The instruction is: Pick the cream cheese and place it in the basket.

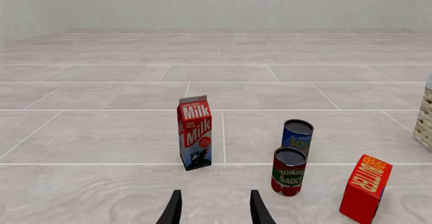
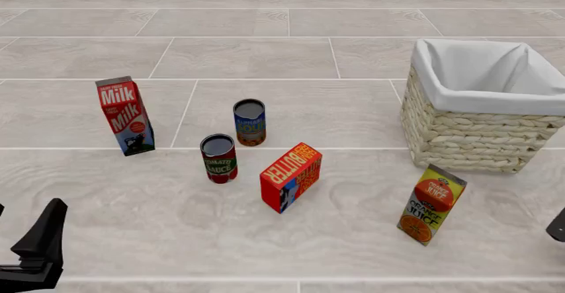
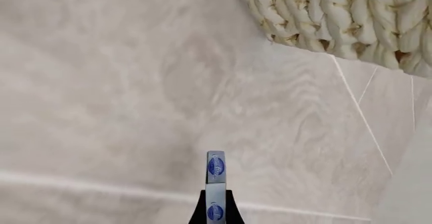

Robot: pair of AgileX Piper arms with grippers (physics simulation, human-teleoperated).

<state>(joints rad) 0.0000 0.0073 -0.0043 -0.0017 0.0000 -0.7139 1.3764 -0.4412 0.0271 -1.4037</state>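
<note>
— What sort of place is this?
— A rendered test scene, not a lived-in room. The floor [image 2: 371,15] has a pale tile pattern running back to a blank grey wall [image 1: 216,4].
— Any hint of a kitchen?
— Only groceries: a milk carton [image 2: 126,115], two cans [image 2: 219,158], a butter box [image 2: 290,176], a juice carton [image 2: 431,204] and a wicker basket [image 2: 459,134].

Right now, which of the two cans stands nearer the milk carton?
The tomato sauce can, red-labelled, in front of the blue soup can, looks slightly closer to the milk carton.
</note>
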